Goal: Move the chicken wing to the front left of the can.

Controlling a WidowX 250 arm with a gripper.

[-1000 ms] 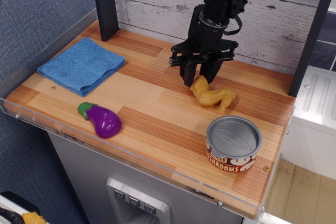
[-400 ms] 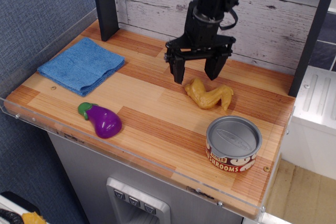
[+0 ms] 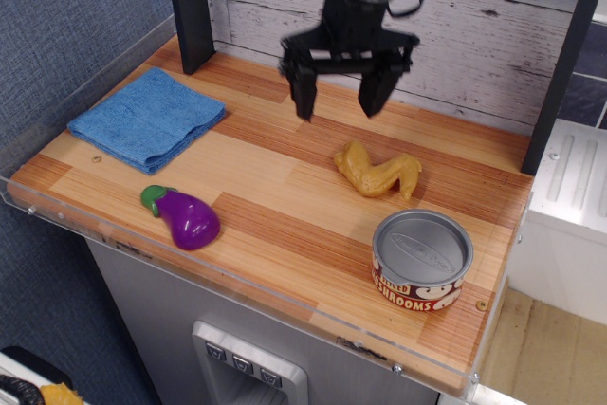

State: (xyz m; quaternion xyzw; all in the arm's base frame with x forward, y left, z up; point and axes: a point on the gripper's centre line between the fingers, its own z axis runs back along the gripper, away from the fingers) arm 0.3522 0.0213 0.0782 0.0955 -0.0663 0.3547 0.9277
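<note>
Hand: now raised clear, spread wide, holding nothing; chicken wing released on counter, resting just behind can, apart, suggesting placement done.

We find the chicken wing right of frame centre on the table, with the can below it toward the lower right. The eggplant lies at lower left, and the cloth above it at left. The gripper hangs above the wing, upper centre.
</note>
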